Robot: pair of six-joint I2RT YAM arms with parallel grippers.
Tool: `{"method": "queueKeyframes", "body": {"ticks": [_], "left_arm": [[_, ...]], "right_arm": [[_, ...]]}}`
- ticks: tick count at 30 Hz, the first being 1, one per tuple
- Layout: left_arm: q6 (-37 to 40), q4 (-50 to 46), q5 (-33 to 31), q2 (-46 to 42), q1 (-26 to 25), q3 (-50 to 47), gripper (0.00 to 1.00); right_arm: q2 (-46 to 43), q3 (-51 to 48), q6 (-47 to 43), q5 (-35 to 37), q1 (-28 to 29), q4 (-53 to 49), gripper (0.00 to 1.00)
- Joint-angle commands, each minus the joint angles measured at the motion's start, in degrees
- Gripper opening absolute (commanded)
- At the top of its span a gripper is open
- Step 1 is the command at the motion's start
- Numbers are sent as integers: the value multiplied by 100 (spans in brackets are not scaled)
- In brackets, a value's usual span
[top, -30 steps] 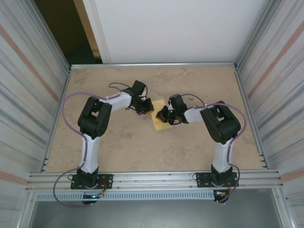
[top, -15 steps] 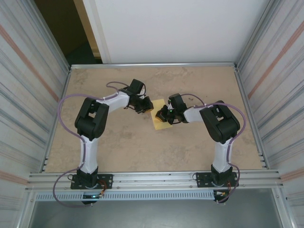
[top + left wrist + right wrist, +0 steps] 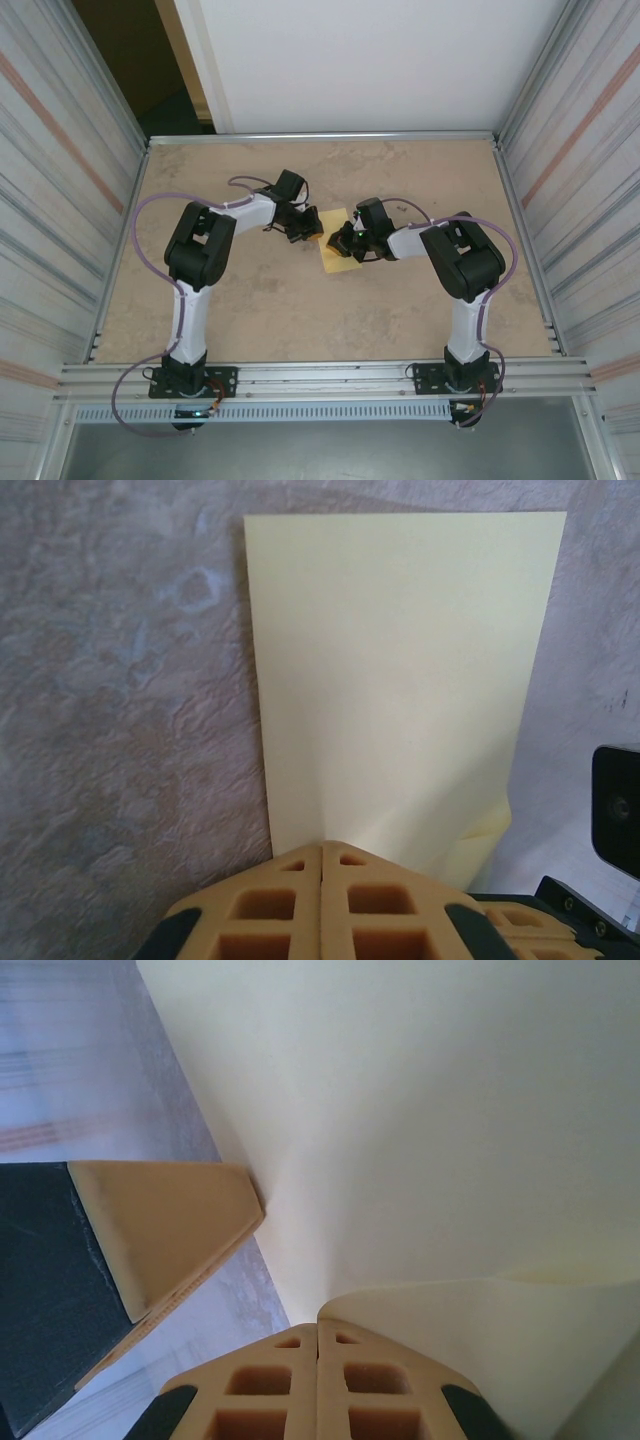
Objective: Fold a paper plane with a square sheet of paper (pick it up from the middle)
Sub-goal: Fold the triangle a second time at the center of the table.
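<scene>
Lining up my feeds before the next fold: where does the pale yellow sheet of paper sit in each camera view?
Top external: the pale yellow sheet of paper lies at the centre of the mottled beige tabletop.
Left wrist: a tall rectangle filling the middle, its lower right corner curled.
Right wrist: it covers the upper right, with a flap curling up at the bottom.
Shared landmark: that tabletop, left of the sheet in both wrist views.

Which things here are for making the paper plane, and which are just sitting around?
For the job: yellow paper, left gripper, right gripper.
Just around: table, ribbed side walls.
</scene>
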Motion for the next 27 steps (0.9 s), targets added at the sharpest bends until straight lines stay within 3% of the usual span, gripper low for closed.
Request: {"method": "queueKeyframes", "body": {"ticks": [1, 27], "left_arm": [[59, -198, -87, 174, 2, 8, 7], [34, -172, -93, 98, -5, -81, 7]], "right_arm": [[61, -62, 103, -114, -38, 140, 0], [227, -17, 156, 118, -63, -138, 0]]}}
